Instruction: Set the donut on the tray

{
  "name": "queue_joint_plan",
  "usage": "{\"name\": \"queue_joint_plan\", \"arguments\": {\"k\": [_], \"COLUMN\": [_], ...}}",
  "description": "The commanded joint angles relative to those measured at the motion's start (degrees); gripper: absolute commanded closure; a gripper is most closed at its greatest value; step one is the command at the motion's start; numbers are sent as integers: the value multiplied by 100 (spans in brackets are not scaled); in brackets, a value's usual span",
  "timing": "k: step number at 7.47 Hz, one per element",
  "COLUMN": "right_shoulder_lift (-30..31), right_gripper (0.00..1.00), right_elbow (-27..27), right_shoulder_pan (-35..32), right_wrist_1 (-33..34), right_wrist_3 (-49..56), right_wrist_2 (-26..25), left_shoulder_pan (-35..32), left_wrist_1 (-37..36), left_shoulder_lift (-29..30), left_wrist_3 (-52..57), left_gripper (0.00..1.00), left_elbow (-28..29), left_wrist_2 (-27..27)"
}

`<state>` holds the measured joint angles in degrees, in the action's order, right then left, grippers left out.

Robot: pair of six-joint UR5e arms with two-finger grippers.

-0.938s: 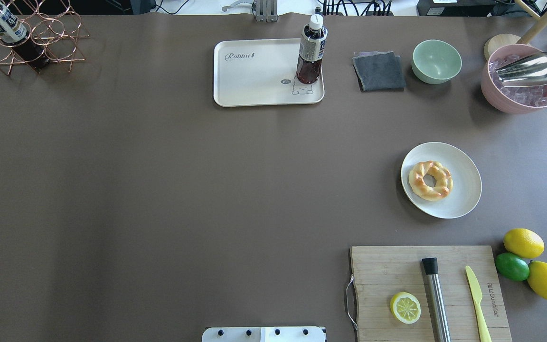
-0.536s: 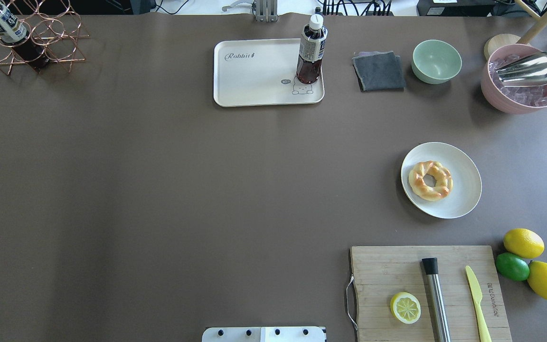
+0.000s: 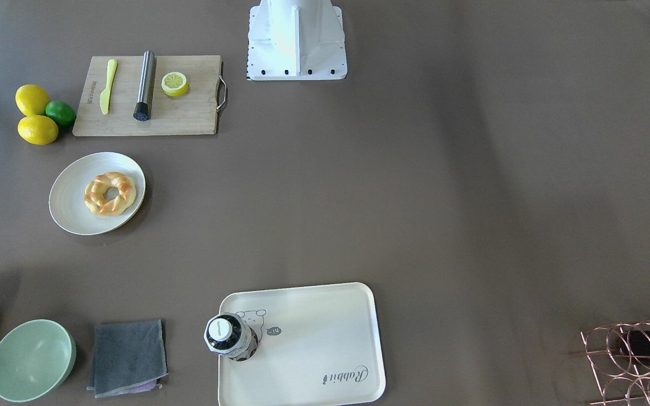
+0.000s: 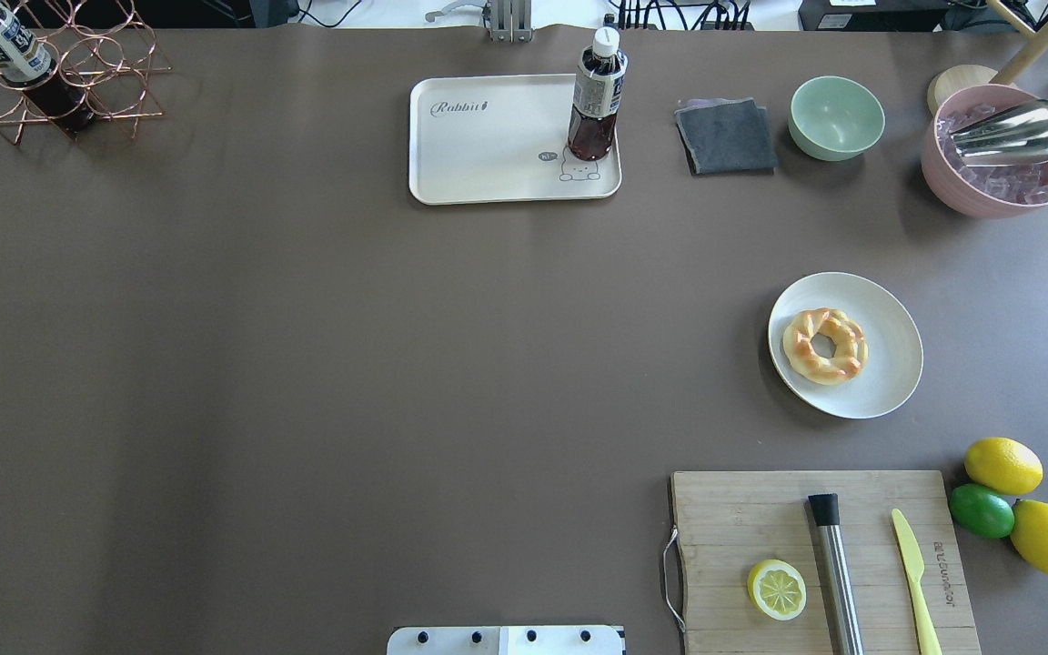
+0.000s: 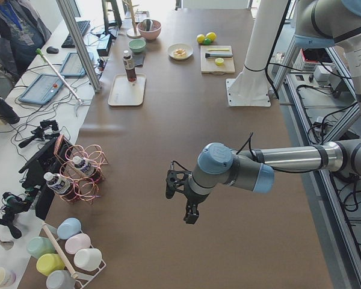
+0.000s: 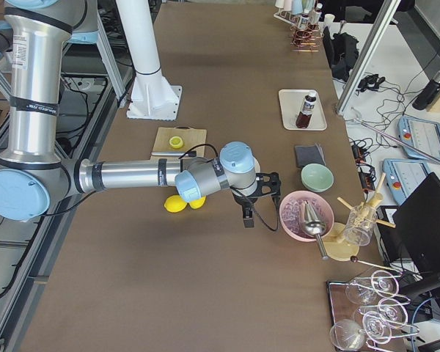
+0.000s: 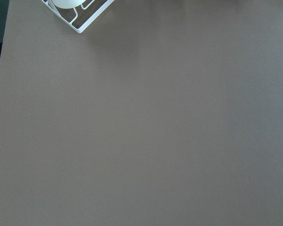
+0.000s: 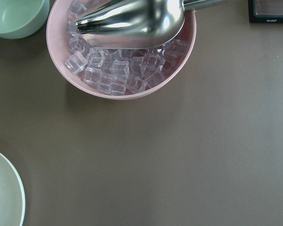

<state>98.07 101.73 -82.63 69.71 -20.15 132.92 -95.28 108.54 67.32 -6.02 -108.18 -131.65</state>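
Note:
The donut (image 4: pixel 825 346) is a twisted golden ring lying on a round off-white plate (image 4: pixel 892 373) at the right of the table; it also shows in the front view (image 3: pixel 110 193). The cream tray (image 4: pixel 488 155) with "Rabbit" lettering lies at the far middle and carries an upright dark bottle (image 4: pixel 595 100) on its right corner. My left gripper (image 5: pixel 180 201) hangs over bare table far from both, and shows only in the left side view. My right gripper (image 6: pixel 262 199) hovers near the pink bowl, and shows only in the right side view. Both are open.
Near the tray lie a grey cloth (image 4: pixel 726 136), a green bowl (image 4: pixel 837 116) and a pink bowl of ice cubes with a metal scoop (image 4: pixel 1002 150). A cutting board (image 4: pixel 760 528) holds a lemon half, a muddler and a knife. Lemons and a lime (image 4: pixel 982 509) lie beside it. A copper bottle rack (image 4: pixel 51 73) stands far left.

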Motion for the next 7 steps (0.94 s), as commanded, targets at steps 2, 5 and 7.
{"name": "queue_joint_plan", "arguments": {"k": [2, 5, 7], "right_shoulder_lift": [125, 46, -16], "right_gripper": [0, 2, 10], "right_elbow": [-21, -56, -56], "right_shoulder_pan": [106, 622, 1482], "right_wrist_1": [-308, -396, -1175], "right_wrist_3": [-15, -800, -2250], "right_wrist_2": [138, 86, -588], "left_shoulder_pan": [19, 19, 19], "left_wrist_1": [0, 0, -9], "left_shoulder_lift": [-9, 0, 0], "left_wrist_3": [-14, -14, -14], "left_gripper": [3, 3, 3], "left_elbow": [-10, 7, 16], "left_wrist_2": [-1, 8, -1]}}
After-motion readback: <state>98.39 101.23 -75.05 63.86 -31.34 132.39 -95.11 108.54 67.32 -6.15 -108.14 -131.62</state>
